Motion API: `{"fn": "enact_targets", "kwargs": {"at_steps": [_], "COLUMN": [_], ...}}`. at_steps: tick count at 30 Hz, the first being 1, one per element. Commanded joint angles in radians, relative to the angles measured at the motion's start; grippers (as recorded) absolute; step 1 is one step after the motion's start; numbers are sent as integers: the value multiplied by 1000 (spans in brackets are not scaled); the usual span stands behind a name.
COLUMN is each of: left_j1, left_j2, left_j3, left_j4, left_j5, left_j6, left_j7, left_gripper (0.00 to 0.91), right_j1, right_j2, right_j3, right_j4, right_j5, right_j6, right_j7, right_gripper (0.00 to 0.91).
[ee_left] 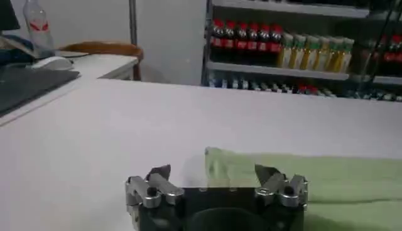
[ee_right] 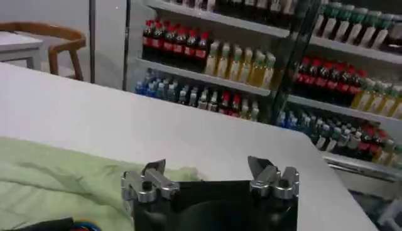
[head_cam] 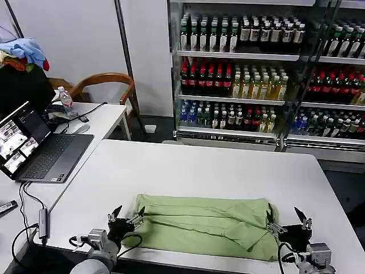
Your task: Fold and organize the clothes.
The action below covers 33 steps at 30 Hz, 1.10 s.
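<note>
One green shirt (head_cam: 208,224) lies on the white desk (head_cam: 188,168) near the front edge, folded into a long band running side to side. Left gripper (head_cam: 126,217) sits low at the shirt's left end, jaws spread, nothing between them, one fingertip right at the cloth edge. Right gripper (head_cam: 288,222) is at the shirt's right end, jaws spread too and empty. Laptop (head_cam: 40,149) is open on the side desk to the left; drink shelves (head_cam: 268,68) stand behind.
</note>
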Motion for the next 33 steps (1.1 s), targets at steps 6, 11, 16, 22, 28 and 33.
{"fn": "enact_targets", "kwargs": {"at_steps": [6, 11, 16, 22, 28, 33], "left_j1": [-41, -46, -52, -32, -15, -9], "left_j2": [-14, -19, -23, -31, -33, -35], "left_j3": [33, 41, 56, 74, 82, 86], "left_j4": [67, 72, 76, 56, 43, 37], "left_j5": [2, 2, 4, 16, 32, 63], "left_j6": [12, 36, 49, 48, 46, 44], "left_j7": [-36, -44, -50, -46, -45, -36], "left_gripper": [907, 907, 161, 40, 40, 40], "right_j1": [-11, -9, -10, -5, -1, 6], "right_j2": [5, 7, 6, 4, 4, 6], "right_j3": [35, 34, 33, 34, 34, 30], "right_j4": [-2, -7, -12, -16, -18, -20], "right_j5": [-22, -22, -23, -24, -23, -23], "right_j6": [2, 4, 6, 6, 7, 6], "right_j7": [-1, 0, 0, 1, 2, 3], "right_gripper": [907, 907, 907, 907, 907, 907]}}
